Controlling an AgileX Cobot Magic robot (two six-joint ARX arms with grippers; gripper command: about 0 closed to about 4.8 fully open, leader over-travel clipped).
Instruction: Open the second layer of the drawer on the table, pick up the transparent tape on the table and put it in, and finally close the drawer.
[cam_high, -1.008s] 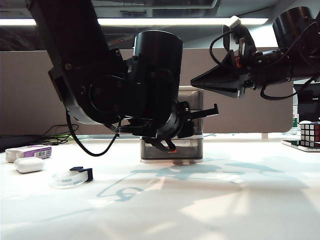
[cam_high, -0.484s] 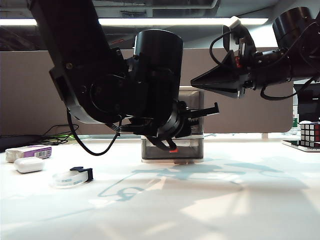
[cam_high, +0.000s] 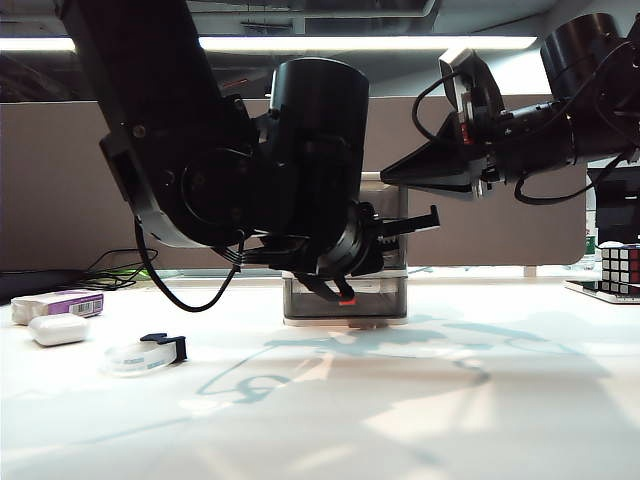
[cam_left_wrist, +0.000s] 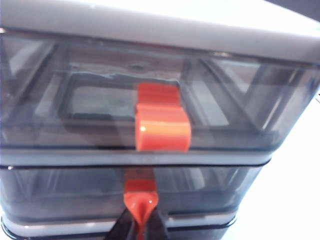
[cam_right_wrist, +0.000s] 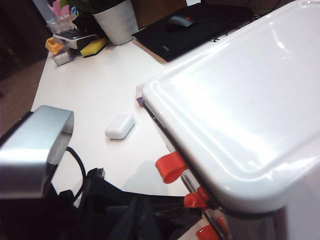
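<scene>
The drawer (cam_high: 392, 296) stands at the table's (cam_high: 400, 420) middle back, mostly hidden behind my left arm. In the left wrist view its white frame (cam_left_wrist: 150, 27) tops the smoky drawers. My left gripper (cam_left_wrist: 141, 223) is shut on the red tab handle (cam_left_wrist: 141, 199) of the second layer (cam_left_wrist: 70, 192), which looks closed. From the exterior, the left gripper (cam_high: 343, 292) sits at the cabinet front. The transparent tape (cam_high: 146, 354) lies flat at the left, apart from both arms. My right gripper (cam_high: 388, 172) hovers shut in front of the cabinet; its fingers show dark (cam_right_wrist: 145, 217).
A white oval case (cam_high: 58, 329) and a purple-and-white box (cam_high: 60, 302) lie at the far left, behind the tape. A Rubik's cube (cam_high: 620, 268) sits at the right edge. The right wrist view shows the case (cam_right_wrist: 120, 126), a plant pot (cam_right_wrist: 117, 20) and a black mat (cam_right_wrist: 200, 25).
My right gripper has turned slightly to the left in front of the cabinet. The left arm has stayed at the drawer front with the red tab between its fingers.
</scene>
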